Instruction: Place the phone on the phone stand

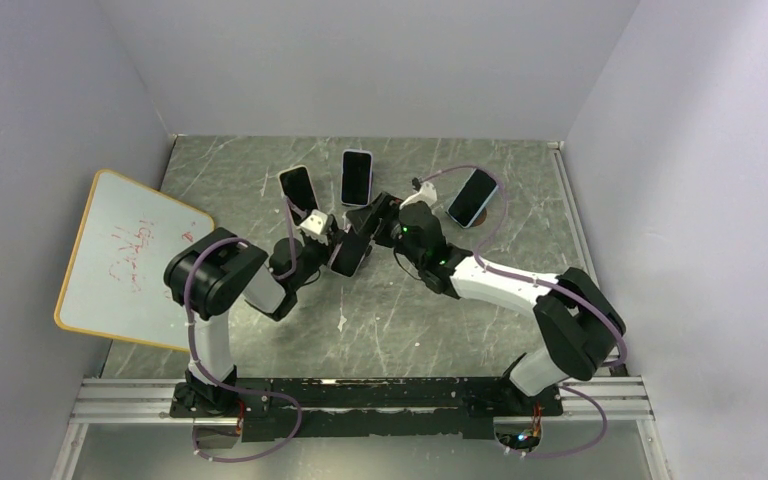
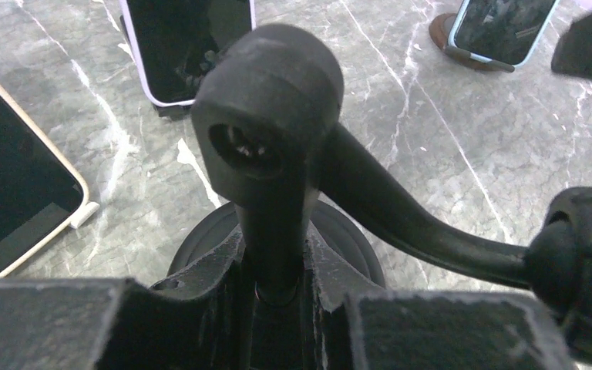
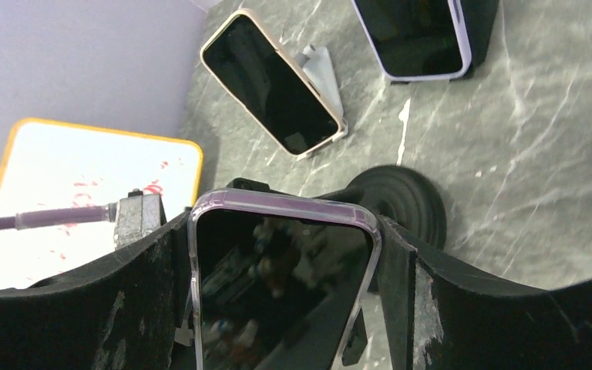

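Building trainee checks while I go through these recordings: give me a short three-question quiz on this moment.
1. True or false: the right gripper holds a phone in a clear case.
2. What does the left gripper clamp? A: a phone; B: the stem of the black stand; C: nothing.
3. How many other phones stand propped at the back of the table?
Key: 1 true; 2 B; 3 three.
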Robot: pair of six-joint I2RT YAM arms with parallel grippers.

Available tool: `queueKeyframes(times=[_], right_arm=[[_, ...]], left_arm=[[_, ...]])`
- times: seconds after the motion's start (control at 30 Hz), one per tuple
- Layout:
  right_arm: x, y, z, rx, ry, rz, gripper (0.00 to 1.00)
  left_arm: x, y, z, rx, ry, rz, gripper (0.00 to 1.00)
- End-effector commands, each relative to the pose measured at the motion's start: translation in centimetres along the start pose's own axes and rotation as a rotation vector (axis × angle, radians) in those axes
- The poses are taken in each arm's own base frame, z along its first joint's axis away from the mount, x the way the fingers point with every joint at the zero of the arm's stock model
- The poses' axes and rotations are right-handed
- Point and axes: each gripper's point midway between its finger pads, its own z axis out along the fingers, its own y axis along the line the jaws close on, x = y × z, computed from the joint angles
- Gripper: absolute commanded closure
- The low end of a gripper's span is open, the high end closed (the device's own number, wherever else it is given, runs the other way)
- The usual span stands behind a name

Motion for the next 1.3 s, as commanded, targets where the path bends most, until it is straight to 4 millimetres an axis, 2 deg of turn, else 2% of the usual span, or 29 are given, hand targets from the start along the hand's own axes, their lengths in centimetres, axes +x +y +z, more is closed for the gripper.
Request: queueKeyframes(times=[0.0,0.27,0.5,0.77,0.9,1.27], right_arm=[[1.2,-0.5,0.6,-0.024,0.043,-0.33,0.55],[-0.6,-0.7,0.0,-0.05,-0.028,-0.567,0.57],[-0.9,0.5,-1.1,-0.149,-0.037,-0.751,0.62],[-0.5,1.3,-2.5,-0.261,-0.058,-0.85,0.65],[-0.4,1.6,-2.7,-0.286,-0.053,-0.906,0.68],[-0.7,1.5,-2.8,-0.293,-0.069,-0.985,0.69]], left_arm=[[4.3,-3.5,-0.9,0.17,0.192,-0.049,0.95],[5.6,-4.8,-1.1,0.261,0.27,-0.047,0.95],[6.4,-5.5,-1.2,0.312,0.301,-0.069,0.95],[7.1,-6.5,-1.5,0.394,0.337,-0.102,0.95],[7.2,-6.9,-1.7,0.432,0.34,-0.127,0.95],[7.8,-7.5,-1.7,0.483,0.383,-0.13,0.95]])
